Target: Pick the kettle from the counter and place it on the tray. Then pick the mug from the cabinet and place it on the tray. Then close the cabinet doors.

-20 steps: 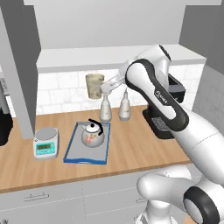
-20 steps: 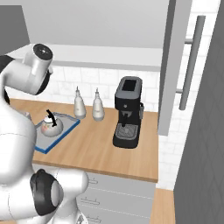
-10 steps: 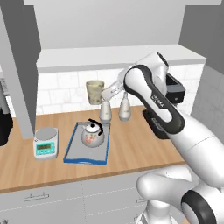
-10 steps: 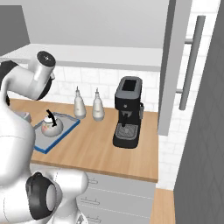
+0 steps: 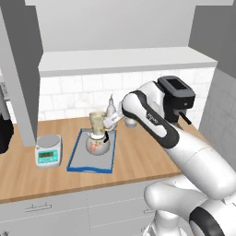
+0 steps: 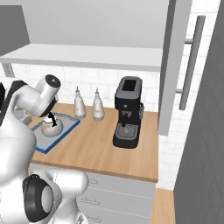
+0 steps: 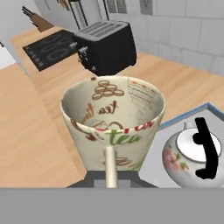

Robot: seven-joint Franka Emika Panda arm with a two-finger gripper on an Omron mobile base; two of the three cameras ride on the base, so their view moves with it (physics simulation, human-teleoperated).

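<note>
Gripper (image 5: 105,123) pinched nearly together on the mug (image 5: 97,121), holding it by its handle side; in the hand view the mug (image 7: 113,122) sits right against the hand, mouth open toward the camera, handle running down toward the hidden finger tips. Mug is in the air above the tray (image 5: 74,160), over its near part, in front of the kettle (image 5: 97,144).

Around it:
- Kettle stands upright on the tray, toward the far half, black arched handle up. In the hand view the kettle (image 7: 194,157) lies just beside the mug, on the tray's grey base with the blue rim (image 7: 186,118) behind it.
- Small teal-faced scale (image 5: 48,150) on the counter (image 5: 138,154), just left of the tray, apart from it.
- Two white bottles (image 6: 79,104) by the tiled back wall, right of the tray; the arm covers most of them in the left base view.
- Black coffee machine (image 6: 127,112) further right on the counter, well apart from the tray.
- Black toaster (image 7: 105,46) on the counter far to the left, seen past the mug in the hand view.
- Cabinet shelf (image 5: 124,60) overhead; both cabinet doors stand open, left door (image 5: 20,69) and right door (image 6: 175,65) with its vertical bar handle (image 6: 192,61).

Nearest obstacle beside the mug is the kettle's handle and knob.
</note>
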